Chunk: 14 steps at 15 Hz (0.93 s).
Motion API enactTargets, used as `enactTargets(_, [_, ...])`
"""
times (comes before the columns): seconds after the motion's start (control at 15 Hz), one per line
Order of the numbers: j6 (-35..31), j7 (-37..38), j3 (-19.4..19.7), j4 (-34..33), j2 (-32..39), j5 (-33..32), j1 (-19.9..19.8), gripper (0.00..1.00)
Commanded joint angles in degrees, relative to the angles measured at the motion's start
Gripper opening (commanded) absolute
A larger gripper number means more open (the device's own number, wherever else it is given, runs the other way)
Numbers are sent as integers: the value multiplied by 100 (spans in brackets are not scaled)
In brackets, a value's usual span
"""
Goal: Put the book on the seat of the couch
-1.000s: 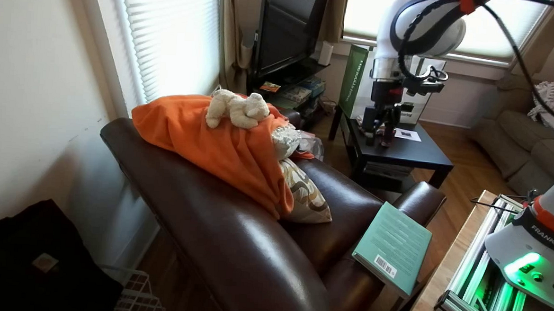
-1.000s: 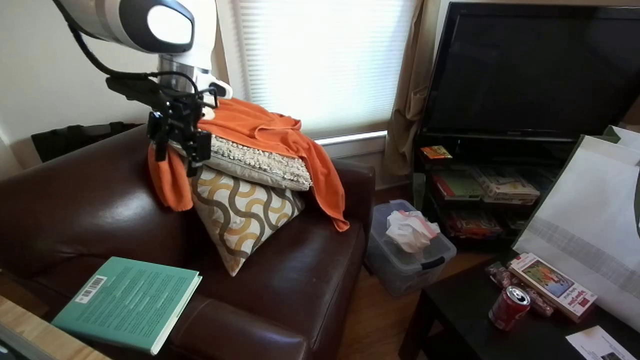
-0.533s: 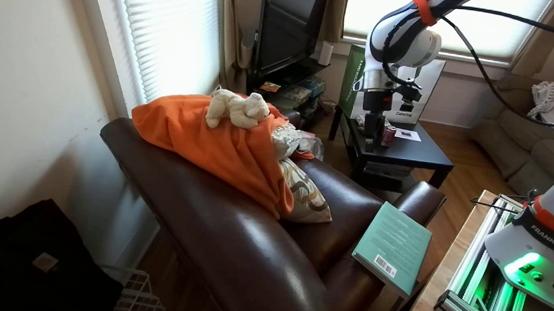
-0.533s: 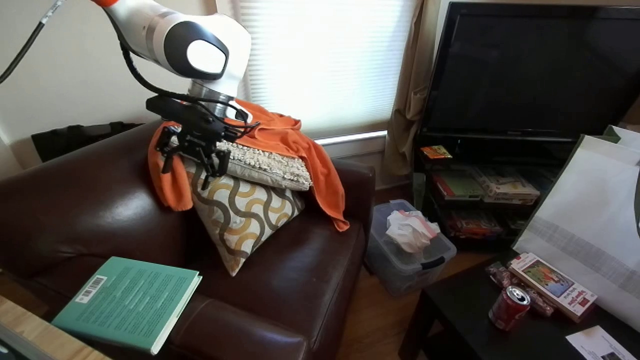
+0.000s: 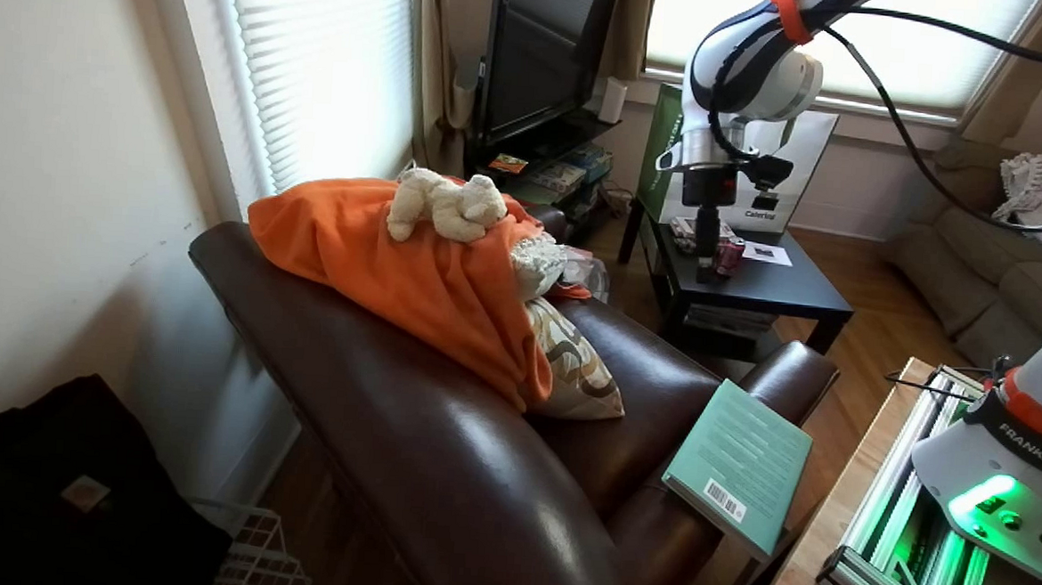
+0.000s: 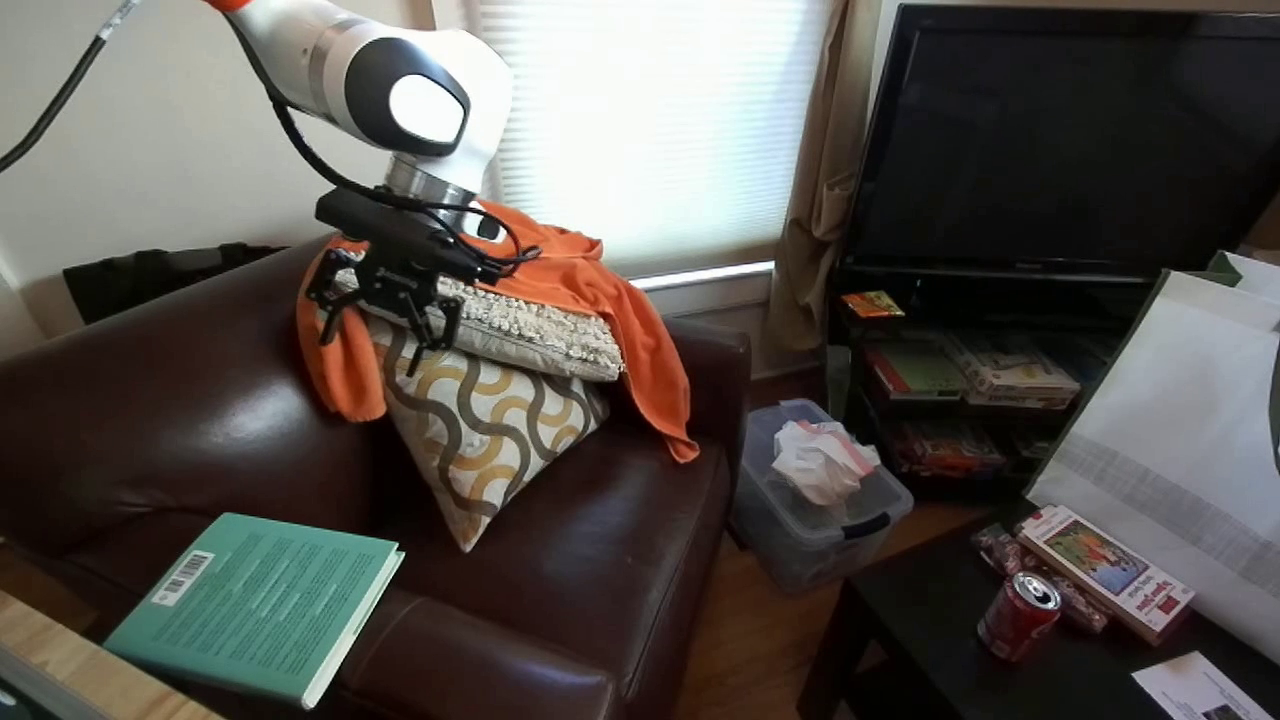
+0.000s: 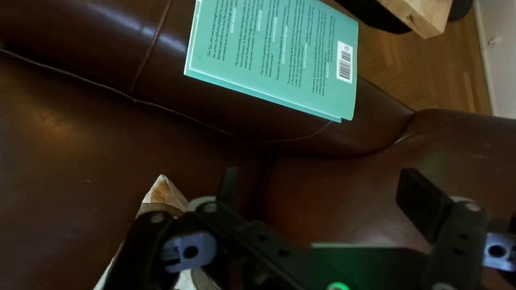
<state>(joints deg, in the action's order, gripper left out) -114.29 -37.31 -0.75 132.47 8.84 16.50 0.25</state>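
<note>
The teal-green book (image 5: 744, 465) lies flat, back cover up, across the arm of the dark brown leather couch (image 5: 440, 467). It also shows in an exterior view (image 6: 260, 610) and at the top of the wrist view (image 7: 274, 52). Part of it overhangs the arm's outer side. The couch seat (image 6: 610, 560) lies beside that arm. My gripper (image 6: 372, 352) is open and empty, in the air in front of the pillows in that exterior view. In the wrist view my gripper (image 7: 320, 181) has its fingers wide apart over couch leather, with the book beyond the fingertips.
A patterned pillow (image 6: 490, 420), a shaggy pillow (image 6: 540, 330) and an orange blanket (image 6: 560, 250) fill the couch's far part. A white teddy bear (image 5: 450, 204) lies on the blanket. A wooden table edge (image 5: 830, 514) stands close beside the book. A black coffee table (image 6: 920, 620) holds a can.
The arm has swung left in one exterior view and right and slightly down in the other. The gripper has turned, its fingers remaining open. The book has not moved.
</note>
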Motion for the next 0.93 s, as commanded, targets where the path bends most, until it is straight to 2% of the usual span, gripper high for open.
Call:
enactTargets(0.0, [-2,-1541,73,-498,928,-210,-426,100])
enactTargets(0.27, [-159,-3224,32,-1209,2238,-406,-957,100])
enactTargets(0.47, [-11,-4028,-175,-1986,3329,-473,-1189,100])
enactTargets(0.53, [-155,-3598,-74,-1338,2563,-407,-1131,100])
enactTargets(0.67, [-154,-3825,-161,-1731,3148,-448,-1186,100])
enactTargets(0.87, [-139,-3866,-211,-1945,3372,-473,-1184,100])
